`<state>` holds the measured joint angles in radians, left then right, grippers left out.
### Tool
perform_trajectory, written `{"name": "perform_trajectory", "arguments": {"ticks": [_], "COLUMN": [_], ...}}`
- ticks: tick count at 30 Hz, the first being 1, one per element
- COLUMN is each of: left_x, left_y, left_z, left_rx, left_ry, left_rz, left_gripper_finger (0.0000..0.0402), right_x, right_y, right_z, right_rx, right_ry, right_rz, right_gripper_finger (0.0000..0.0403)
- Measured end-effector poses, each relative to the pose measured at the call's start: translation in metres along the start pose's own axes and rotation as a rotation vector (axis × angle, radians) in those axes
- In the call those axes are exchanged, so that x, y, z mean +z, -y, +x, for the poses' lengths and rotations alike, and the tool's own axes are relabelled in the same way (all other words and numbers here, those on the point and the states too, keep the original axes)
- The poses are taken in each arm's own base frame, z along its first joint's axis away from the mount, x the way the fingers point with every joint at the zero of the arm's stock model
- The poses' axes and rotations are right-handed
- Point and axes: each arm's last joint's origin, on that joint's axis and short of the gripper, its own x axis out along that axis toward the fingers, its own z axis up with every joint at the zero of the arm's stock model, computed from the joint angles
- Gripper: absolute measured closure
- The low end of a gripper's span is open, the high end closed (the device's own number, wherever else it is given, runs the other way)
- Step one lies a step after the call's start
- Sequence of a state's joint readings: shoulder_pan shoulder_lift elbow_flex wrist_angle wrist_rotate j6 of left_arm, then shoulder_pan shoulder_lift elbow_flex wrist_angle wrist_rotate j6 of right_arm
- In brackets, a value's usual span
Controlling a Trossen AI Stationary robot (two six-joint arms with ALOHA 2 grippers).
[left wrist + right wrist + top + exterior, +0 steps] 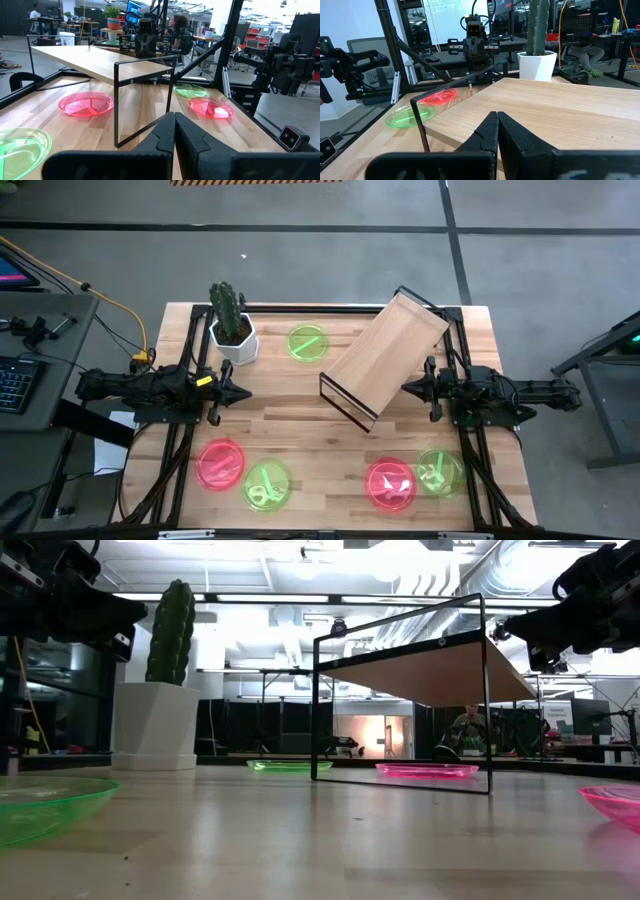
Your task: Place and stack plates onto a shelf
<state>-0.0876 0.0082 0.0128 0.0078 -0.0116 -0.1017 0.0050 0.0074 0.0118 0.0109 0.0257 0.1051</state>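
The shelf (385,358), a light-wood board on a thin black wire frame, stands askew on its frame at the table's middle right. One green plate (307,342) lies flat by the far edge. Two plates, red (221,463) and green (267,484), lie near left. Another pair, red (390,483) and green (438,471), lies near right. Another red plate (86,104) shows on the table under the shelf. My left gripper (245,392) is shut, level, left of the shelf. My right gripper (405,387) is shut, level, at the shelf's right side. Neither touches anything.
A cactus in a white pot (232,330) stands at the far left of the table. A black frame (190,360) runs along the table's edges. Bare wood lies between the two pairs of plates at the near edge.
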Motion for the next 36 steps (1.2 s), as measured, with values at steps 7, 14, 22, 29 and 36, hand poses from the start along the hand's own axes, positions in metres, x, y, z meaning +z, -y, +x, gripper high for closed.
{"name": "perform_trajectory", "arguments": {"ticks": [7, 14, 22, 29, 36], "left_x": [0.0, 0.0, -0.0001, 0.0, 0.0], "left_y": [0.0, 0.0, 0.0, 0.0, 0.0], "left_z": [0.0, 0.0, 0.0, 0.0, 0.0], "left_rx": [0.0, 0.0, 0.0, 0.0, 0.0], "left_ry": [0.0, 0.0, 0.0, 0.0, 0.0], "left_rz": [0.0, 0.0, 0.0, 0.0, 0.0], "left_gripper_finger": [0.0401, 0.0401, 0.0401, 0.0401, 0.0401], "right_x": [0.0, 0.0001, 0.0, 0.0, 0.0068], "right_y": [0.0, 0.0, 0.0, 0.0, 0.0002], "right_z": [0.0, 0.0, 0.0, 0.0, -0.0002], "right_rx": [0.0, 0.001, 0.0, 0.0, -0.021], "right_ry": [0.0, 0.0, 0.0, 0.0, 0.074], "right_rz": [0.0, 0.0, 0.0, 0.0, 0.007], "right_gripper_finger": [0.0403, 0.0403, 0.0403, 0.0403, 0.0403]}}
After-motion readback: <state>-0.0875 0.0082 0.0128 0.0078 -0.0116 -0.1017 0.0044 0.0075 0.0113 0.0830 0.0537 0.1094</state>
